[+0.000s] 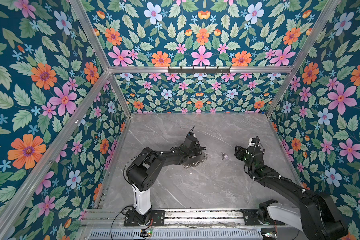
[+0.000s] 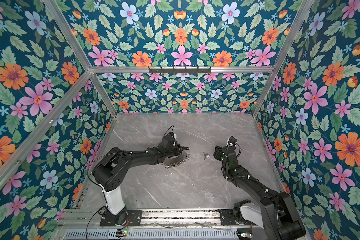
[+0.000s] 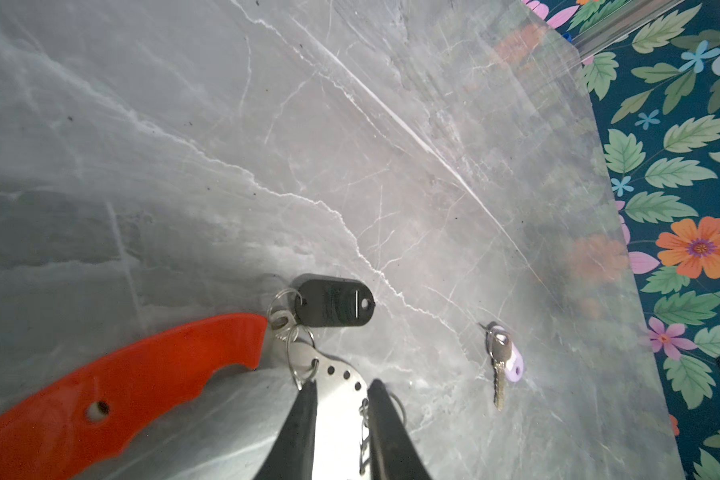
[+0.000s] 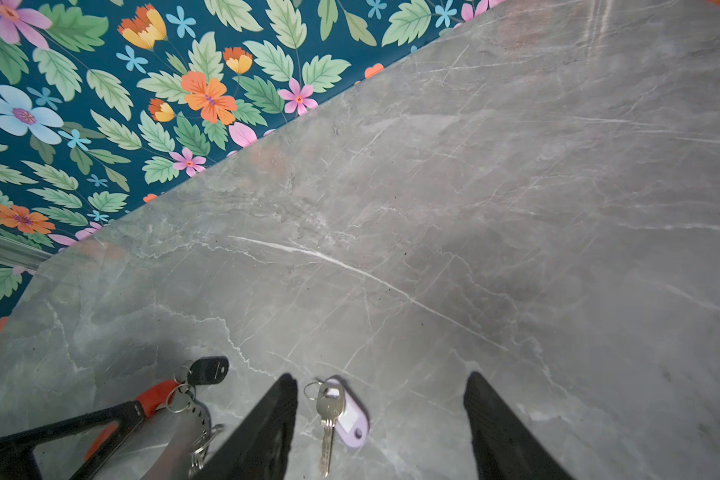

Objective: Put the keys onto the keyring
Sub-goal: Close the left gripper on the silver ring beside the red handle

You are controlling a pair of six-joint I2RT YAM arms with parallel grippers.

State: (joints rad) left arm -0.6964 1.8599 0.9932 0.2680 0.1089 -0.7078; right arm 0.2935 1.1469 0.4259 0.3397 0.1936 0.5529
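The keyring lies at the table's middle, its small silver rings (image 1: 195, 163) (image 2: 177, 162) showing in both top views. In the left wrist view I see its red plastic section (image 3: 121, 382) and silver perforated band (image 3: 341, 374). My left gripper (image 3: 341, 399) (image 1: 199, 150) is partly open above that band. The keys, a silver key (image 4: 329, 415) with a lavender tag (image 4: 352, 419), lie flat on the table (image 1: 223, 155) (image 2: 205, 155) (image 3: 500, 365), apart from the ring. My right gripper (image 4: 381, 386) (image 1: 237, 151) stands open to the right of them, well above the table.
A black oval tag (image 3: 335, 301) (image 4: 208, 370) with a key hangs on the keyring by the red section's end. The grey marble table (image 1: 195, 187) is walled by floral panels on three sides. A metal rail (image 1: 195, 216) with both arm bases runs along the front.
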